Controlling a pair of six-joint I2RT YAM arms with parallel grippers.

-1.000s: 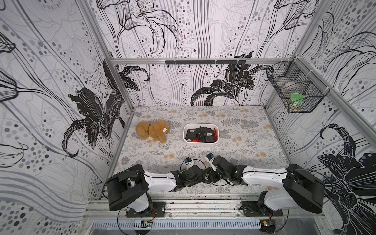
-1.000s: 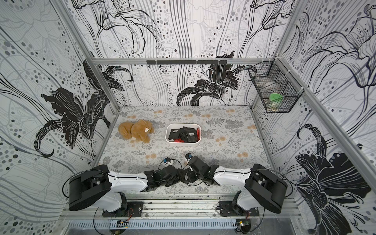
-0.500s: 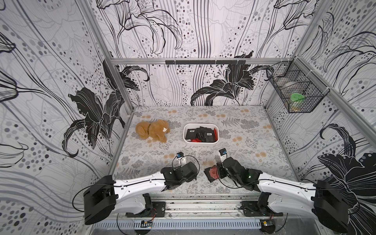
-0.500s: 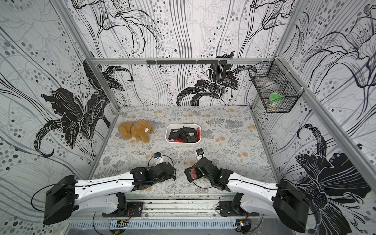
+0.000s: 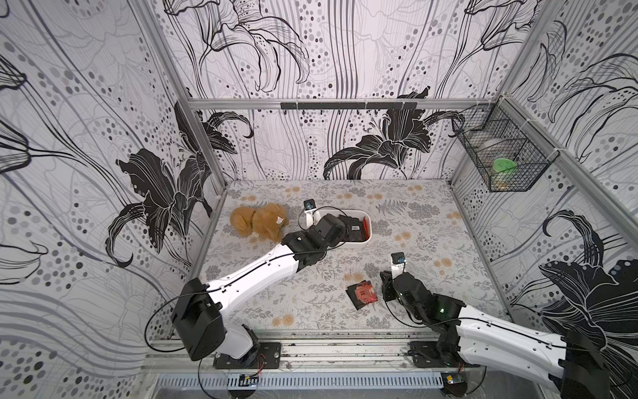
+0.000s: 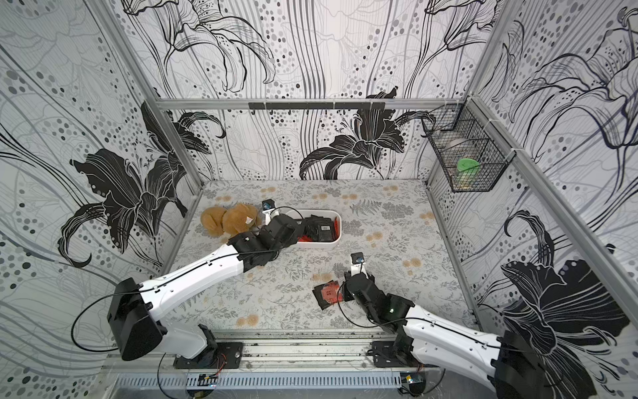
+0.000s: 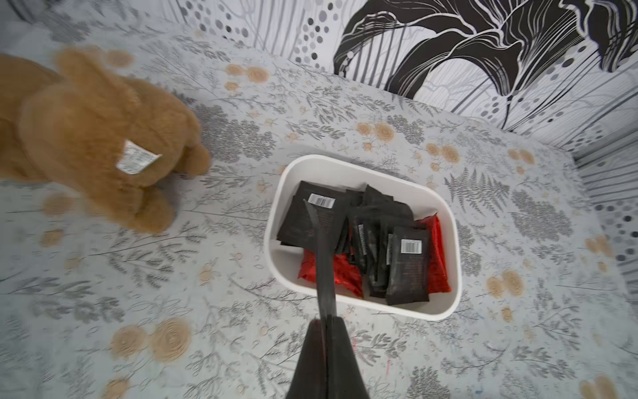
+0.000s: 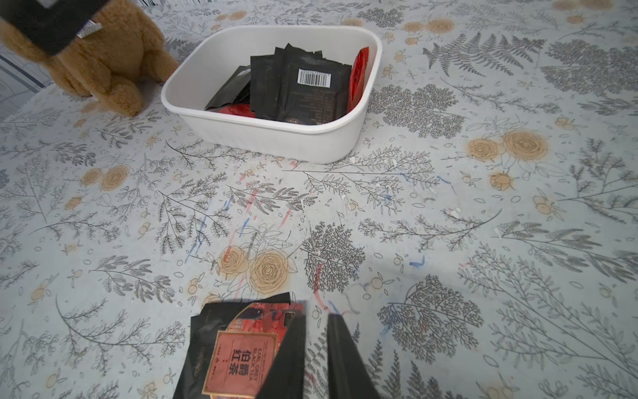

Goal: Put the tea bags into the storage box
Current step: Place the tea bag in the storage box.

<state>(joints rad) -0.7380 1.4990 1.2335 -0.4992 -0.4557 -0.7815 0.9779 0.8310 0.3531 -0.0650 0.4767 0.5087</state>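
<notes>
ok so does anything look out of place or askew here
Yes. Loose tea bags, a red-labelled one overlapping a black one, lie askew on the table beside the open right gripper, well short of the storage box that holds the other sachets.

We find both top views bright and evenly lit from overhead, with only faint, soft shadows beside the white rounded plastic tub [image 5: 359,244]. The black-and-white flower-patterned walls [image 5: 310,51] stay flat near the edges. In the left wrist view motion blur smears the brown plush toy [image 7: 86,131], while the shiny red foil sachets [image 7: 345,276] glint; the right wrist view is mostly sharp
</notes>
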